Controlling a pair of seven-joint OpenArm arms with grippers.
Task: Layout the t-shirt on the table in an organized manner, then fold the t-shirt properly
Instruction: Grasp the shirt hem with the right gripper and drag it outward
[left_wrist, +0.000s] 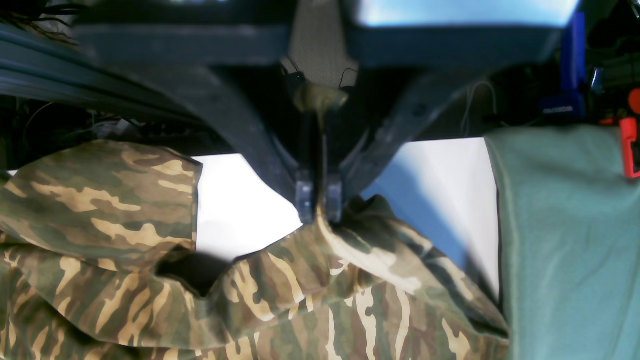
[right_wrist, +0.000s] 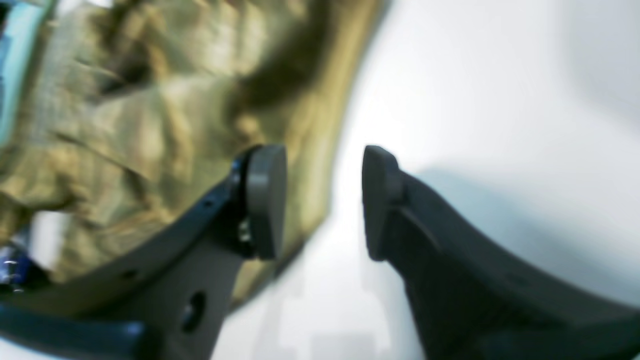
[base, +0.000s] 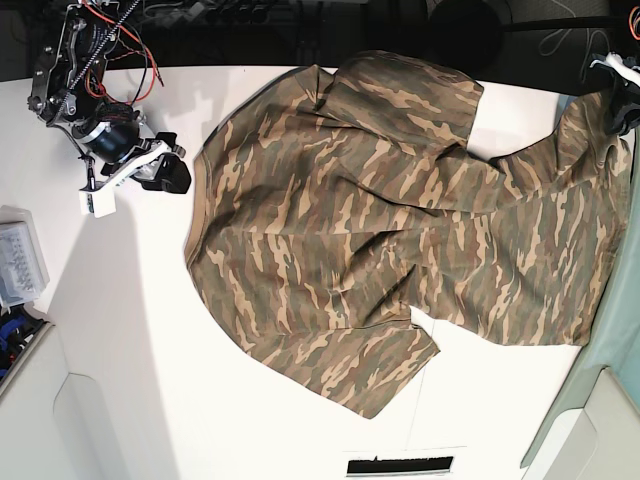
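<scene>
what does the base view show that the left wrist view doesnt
Only the base view shows the whole t-shirt spread across the table, with the right gripper open just off its edge and both sleeves visible. Only the left wrist view shows the left gripper shut on a pinched fold of the cloth, plus a green cloth at the side. Both show the camouflage shirt on the white table.
</scene>
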